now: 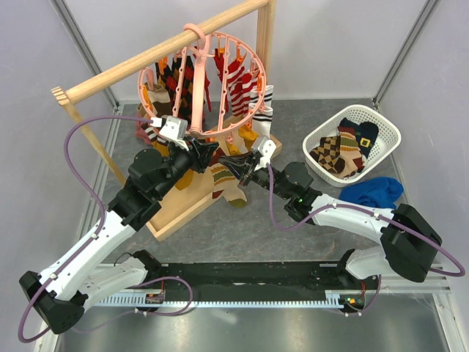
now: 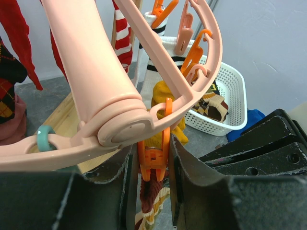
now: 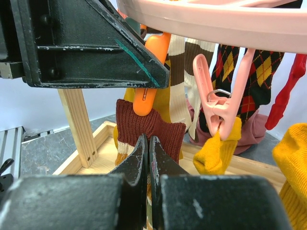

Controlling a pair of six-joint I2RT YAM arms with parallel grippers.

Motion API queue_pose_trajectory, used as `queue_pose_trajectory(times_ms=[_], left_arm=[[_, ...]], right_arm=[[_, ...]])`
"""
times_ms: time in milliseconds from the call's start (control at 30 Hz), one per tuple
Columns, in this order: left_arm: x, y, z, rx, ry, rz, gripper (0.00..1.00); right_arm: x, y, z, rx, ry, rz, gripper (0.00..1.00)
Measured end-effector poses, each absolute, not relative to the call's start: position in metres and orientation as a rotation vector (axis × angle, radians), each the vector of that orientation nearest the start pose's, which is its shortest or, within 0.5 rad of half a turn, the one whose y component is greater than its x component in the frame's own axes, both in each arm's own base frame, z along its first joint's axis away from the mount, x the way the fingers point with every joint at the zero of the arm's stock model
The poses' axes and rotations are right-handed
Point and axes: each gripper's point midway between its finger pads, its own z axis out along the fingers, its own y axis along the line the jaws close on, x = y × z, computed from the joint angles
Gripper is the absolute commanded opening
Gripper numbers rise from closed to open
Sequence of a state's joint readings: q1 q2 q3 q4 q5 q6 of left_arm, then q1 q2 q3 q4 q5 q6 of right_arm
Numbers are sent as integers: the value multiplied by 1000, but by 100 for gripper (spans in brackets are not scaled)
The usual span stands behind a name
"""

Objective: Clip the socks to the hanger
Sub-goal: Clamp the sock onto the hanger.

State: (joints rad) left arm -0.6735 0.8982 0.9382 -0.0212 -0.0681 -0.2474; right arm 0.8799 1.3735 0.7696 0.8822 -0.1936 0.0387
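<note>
The salmon-pink hanger (image 1: 256, 73) hangs from the wooden rail with several socks (image 1: 236, 81) clipped to it. My left gripper (image 1: 207, 152) is shut on an orange clip (image 2: 153, 160) under the hanger's rim (image 2: 96, 96), one finger on each side of it. The brown cuff of a striped sock (image 2: 151, 196) sits at the clip's lower tips. My right gripper (image 3: 147, 143) is shut on that same sock's cuff (image 3: 129, 122), just below the orange clip (image 3: 146, 100). From above, the right gripper (image 1: 234, 166) meets the left one beneath the ring, and the sock (image 1: 229, 185) dangles under them.
A pink clip (image 3: 220, 108) beside my right gripper holds a mustard sock (image 3: 216, 155). A white basket (image 1: 385, 132) with more socks stands at the right, a blue cloth (image 1: 374, 192) in front of it. The wooden rail (image 1: 146, 62) and its base frame (image 1: 179, 213) stand behind the grippers.
</note>
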Motion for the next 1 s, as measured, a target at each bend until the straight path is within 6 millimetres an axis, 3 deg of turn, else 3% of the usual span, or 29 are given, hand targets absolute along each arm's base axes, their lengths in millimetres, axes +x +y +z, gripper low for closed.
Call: queue_pose_trajectory(times_ms=[633, 1000], left_arm=[[274, -217, 354, 276, 1570, -680, 2], [274, -218, 354, 277, 1568, -683, 2]], right_arm=[[262, 373, 311, -700, 1145, 908, 0], [264, 373, 321, -683, 1122, 907, 0]])
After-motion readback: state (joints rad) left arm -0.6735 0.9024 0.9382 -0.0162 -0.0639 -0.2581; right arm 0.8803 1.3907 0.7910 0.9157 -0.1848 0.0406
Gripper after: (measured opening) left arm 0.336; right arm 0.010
